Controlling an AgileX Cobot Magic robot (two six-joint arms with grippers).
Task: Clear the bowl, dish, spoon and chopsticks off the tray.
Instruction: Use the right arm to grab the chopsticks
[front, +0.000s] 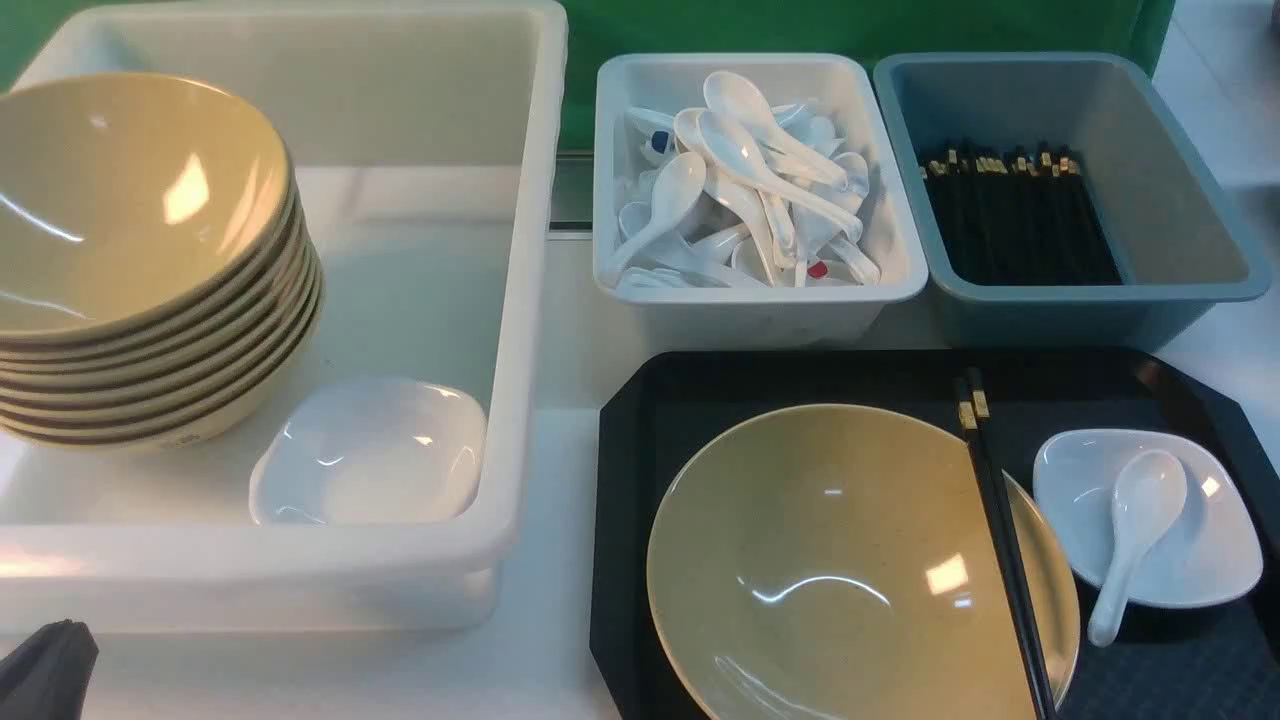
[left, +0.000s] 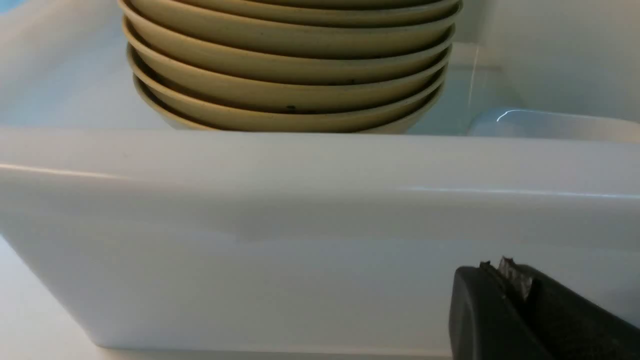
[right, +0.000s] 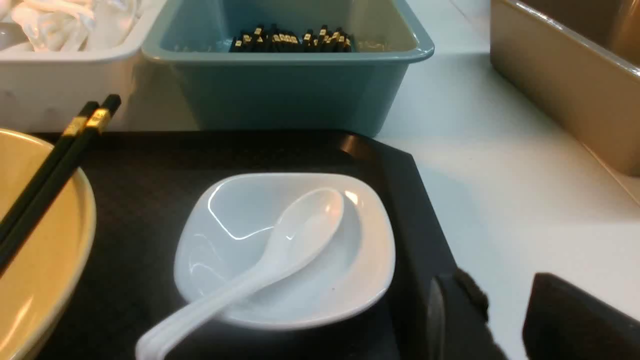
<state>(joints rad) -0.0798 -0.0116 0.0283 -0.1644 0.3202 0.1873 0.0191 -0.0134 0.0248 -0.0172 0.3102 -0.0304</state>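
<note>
Tray fills the lower right of the front view, on the desk. On it the bowl sits low, the chopsticks lie across its right rim, and the dish at the right edge holds the spoon. At left a tub holds stacked bowls and a second dish. Along the top stand a spoon bin and a chopstick bin. The left hand peeks in at the lower left corner.

Left wrist view: the left hand, fingers pressed together and empty, is just outside the tub wall, with the stacked bowls behind.

Right wrist view: the right hand, spread and empty, is beside the tray corner, near the dish with the spoon
</note>
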